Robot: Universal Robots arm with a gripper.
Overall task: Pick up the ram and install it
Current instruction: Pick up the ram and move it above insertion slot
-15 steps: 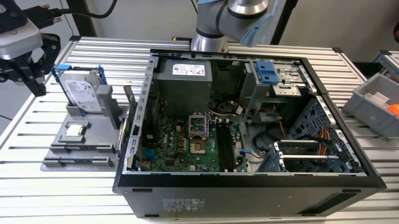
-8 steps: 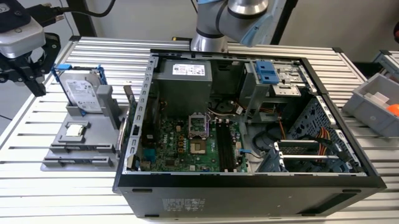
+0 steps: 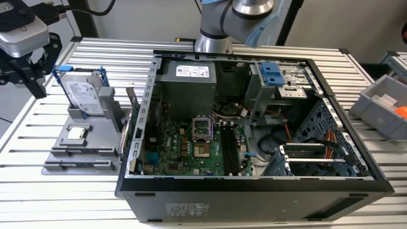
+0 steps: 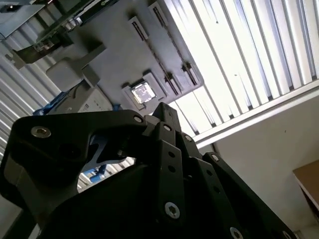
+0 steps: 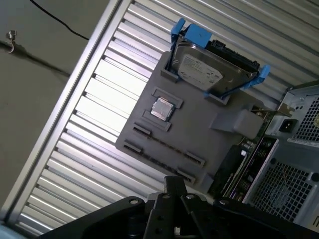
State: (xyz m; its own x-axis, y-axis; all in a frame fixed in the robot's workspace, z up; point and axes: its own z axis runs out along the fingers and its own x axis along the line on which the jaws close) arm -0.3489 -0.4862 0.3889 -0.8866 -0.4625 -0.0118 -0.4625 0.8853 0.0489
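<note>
The task is at its start: nothing has been picked up and nothing installed.

The jaws [image 5: 174, 185] look pressed together in both wrist views, their tips meeting in one point with nothing between them. They hang in the air above the bench [image 3: 19, 162], out past the edge of the grey holder [image 5: 199, 129] and touching nothing.

The ram [image 4: 64, 26] stands on its edge in the holder, along the side farthest from the jaws and just beside the wall of the open case [image 3: 254, 200]. It is well apart from the jaws. Between the jaws and the ram lie the holder's other parts: the chip [image 5: 162, 108] in its square seat, nearest ahead of the jaw tips, and the drive [image 5: 199, 69] in its blue frame off to one side.

Inside the case, the long black slots [image 3: 229, 148] on the board appear empty, farther from the jaws than the ram.

By my judgement the whole job is left: the reach to the ram, the grasp, the lift, the carry into the case and the seating in a slot.
</note>
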